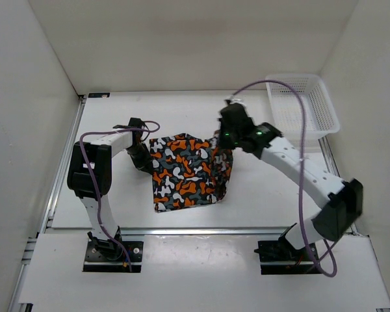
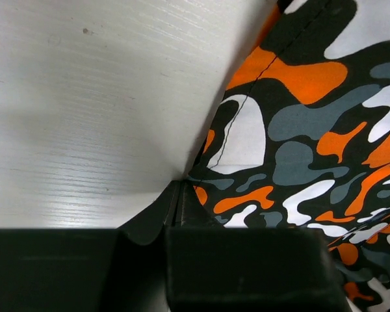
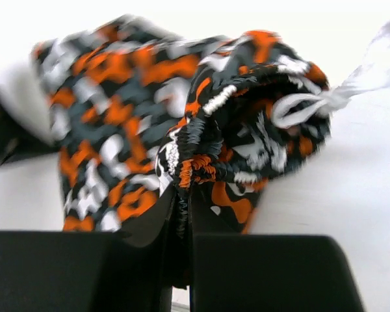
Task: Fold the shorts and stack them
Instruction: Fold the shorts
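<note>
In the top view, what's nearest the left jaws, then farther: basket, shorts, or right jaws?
1. The shorts, held in the left jaws at the left edge.
2. The right jaws, across the shorts, on the right.
3. The basket, far back right corner.

The shorts (image 1: 185, 172) lie in the middle of the worktop (image 1: 266, 188), between the two arms. The left tool (image 1: 143, 159) is at the left edge of the shorts, about halfway along it, and the fabric is between its fingers. The right tool (image 1: 224, 138) is at the far right corner of the shorts, also on the fabric. The mesh basket (image 1: 328, 110) stands in the far right corner of the worktop, apart from the shorts.
</note>
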`<state>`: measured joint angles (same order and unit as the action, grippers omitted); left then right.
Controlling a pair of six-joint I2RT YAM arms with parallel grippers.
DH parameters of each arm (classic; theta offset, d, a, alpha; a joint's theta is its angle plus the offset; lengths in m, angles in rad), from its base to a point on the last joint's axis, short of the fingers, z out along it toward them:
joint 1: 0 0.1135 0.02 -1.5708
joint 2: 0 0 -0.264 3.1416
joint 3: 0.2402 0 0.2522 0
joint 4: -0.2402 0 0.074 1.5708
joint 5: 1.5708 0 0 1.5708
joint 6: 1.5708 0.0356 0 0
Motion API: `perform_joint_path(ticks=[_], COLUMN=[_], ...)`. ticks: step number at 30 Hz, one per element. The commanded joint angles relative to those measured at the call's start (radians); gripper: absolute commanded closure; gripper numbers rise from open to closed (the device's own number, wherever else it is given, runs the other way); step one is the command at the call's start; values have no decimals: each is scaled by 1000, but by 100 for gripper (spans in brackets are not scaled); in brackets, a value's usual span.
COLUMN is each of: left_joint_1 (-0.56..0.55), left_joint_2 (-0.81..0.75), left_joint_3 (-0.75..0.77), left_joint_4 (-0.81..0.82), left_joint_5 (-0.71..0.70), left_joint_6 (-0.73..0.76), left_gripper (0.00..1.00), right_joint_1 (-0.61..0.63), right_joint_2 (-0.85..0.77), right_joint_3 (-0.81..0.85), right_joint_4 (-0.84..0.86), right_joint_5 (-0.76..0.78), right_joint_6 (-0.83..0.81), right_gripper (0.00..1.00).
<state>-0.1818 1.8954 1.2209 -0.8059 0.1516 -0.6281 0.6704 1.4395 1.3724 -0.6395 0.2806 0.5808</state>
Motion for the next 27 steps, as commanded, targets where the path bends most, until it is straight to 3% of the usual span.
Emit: perform_joint_path(ticks=[1,6,11,27], left_joint_1=[-4,-4,-4,5], left_joint_2=[10,-2,-22,-22], left_joint_3=[-15,-26,-26,-35], left_joint_4=[37,37,37,37], left_joint_5=[-6,-6,-6,-6], left_joint_6=[10,-1,-1,-1], left_gripper=[90,90,90,90], right_joint_1=[192,325,416,429], right_joint_2=[152,376,487,662], right_joint_3=[147,304,396,596], right_joint_4=[-35,-46,-46,-66], right_joint_5=[83,108,97,97], right_joint_6=[-53,-104,-134,-153], right_gripper=[100,100,100,100])
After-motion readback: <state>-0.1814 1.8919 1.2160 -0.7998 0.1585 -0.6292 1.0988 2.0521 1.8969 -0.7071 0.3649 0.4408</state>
